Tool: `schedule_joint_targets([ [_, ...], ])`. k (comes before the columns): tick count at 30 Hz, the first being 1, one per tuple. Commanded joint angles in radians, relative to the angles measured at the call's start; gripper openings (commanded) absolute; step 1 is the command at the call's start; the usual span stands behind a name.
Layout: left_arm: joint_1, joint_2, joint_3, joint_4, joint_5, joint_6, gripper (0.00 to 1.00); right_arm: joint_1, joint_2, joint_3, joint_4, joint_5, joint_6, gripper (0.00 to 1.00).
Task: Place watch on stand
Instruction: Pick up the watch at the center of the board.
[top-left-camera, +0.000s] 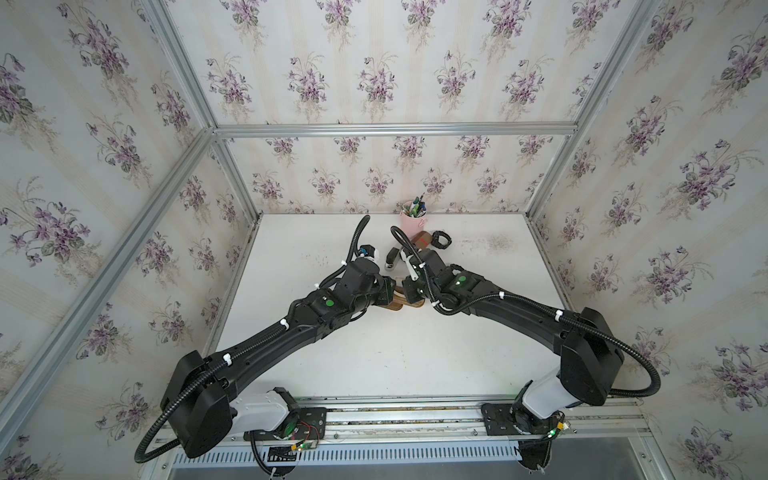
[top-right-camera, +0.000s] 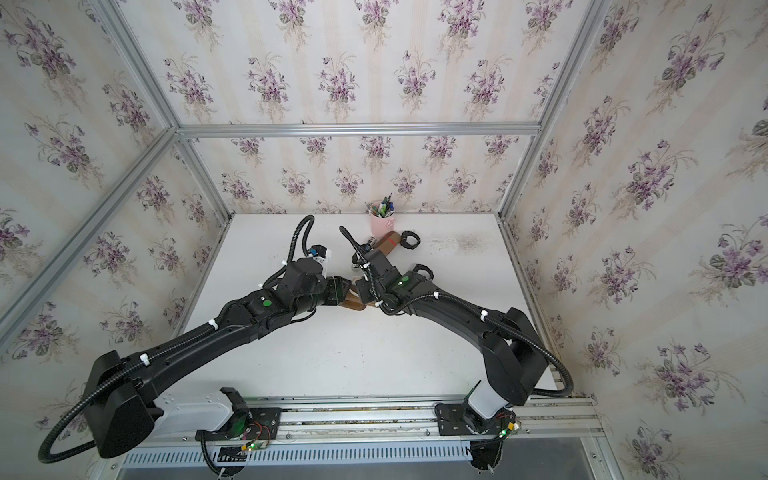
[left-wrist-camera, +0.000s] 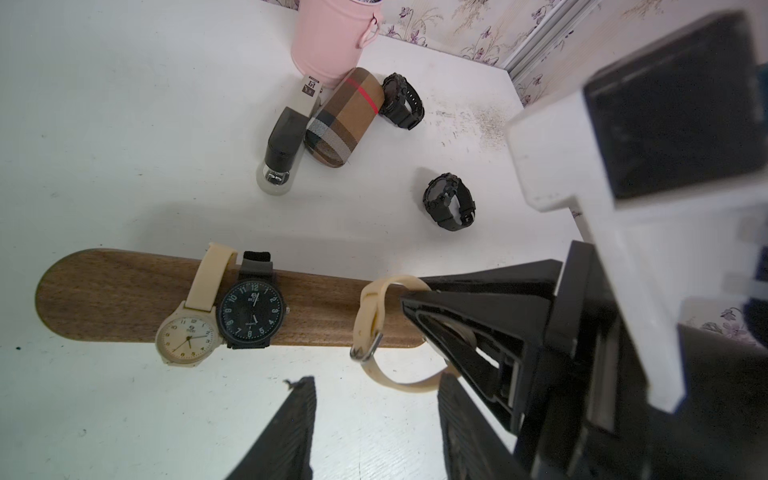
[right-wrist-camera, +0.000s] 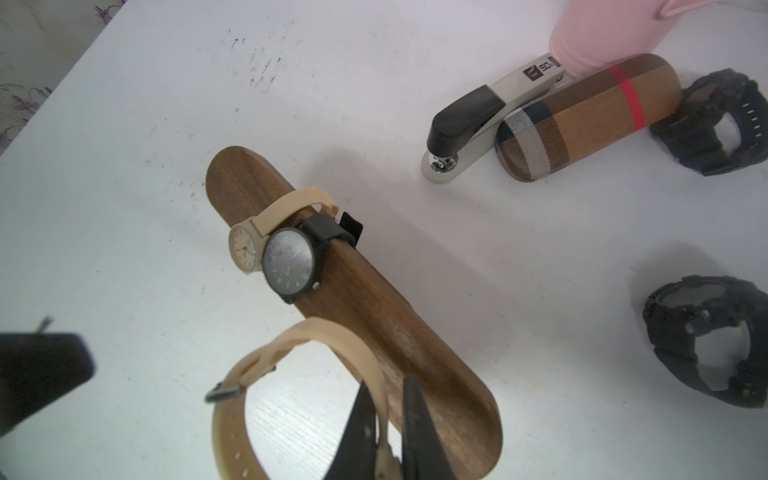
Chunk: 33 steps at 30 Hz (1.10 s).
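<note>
right wrist: our right gripper (right-wrist-camera: 385, 399) clamps the tan watch (right-wrist-camera: 320, 330) at the stand (right-wrist-camera: 395, 332) end (left gripper (left-wrist-camera: 374, 399) gapes empty); next, we reckon, sliding it on.

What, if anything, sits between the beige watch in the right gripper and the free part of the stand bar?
Nothing visible. The right gripper holds the beige watch by its strap at one rounded end of the stand. The cream watch and black-faced watch sit further along, leaving bare wood between.
</note>
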Motion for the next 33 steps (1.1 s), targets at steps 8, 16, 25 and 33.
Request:
schedule_joint_targets([
  [8,0.0,0.056,0.016,0.003,0.003,0.006,0.38,0.051,-0.041,-0.012,0.04,0.027,0.022,0.08],
  [16,-0.001,0.08,0.03,-0.014,0.01,0.045,0.21,0.082,-0.036,-0.005,0.012,0.088,0.017,0.07],
  [25,-0.001,0.089,0.024,-0.009,-0.018,0.043,0.1,0.099,-0.048,0.003,0.007,0.108,0.03,0.08],
  [33,-0.001,0.069,0.001,0.032,-0.016,0.074,0.04,0.101,-0.093,-0.021,0.035,0.035,0.036,0.27],
])
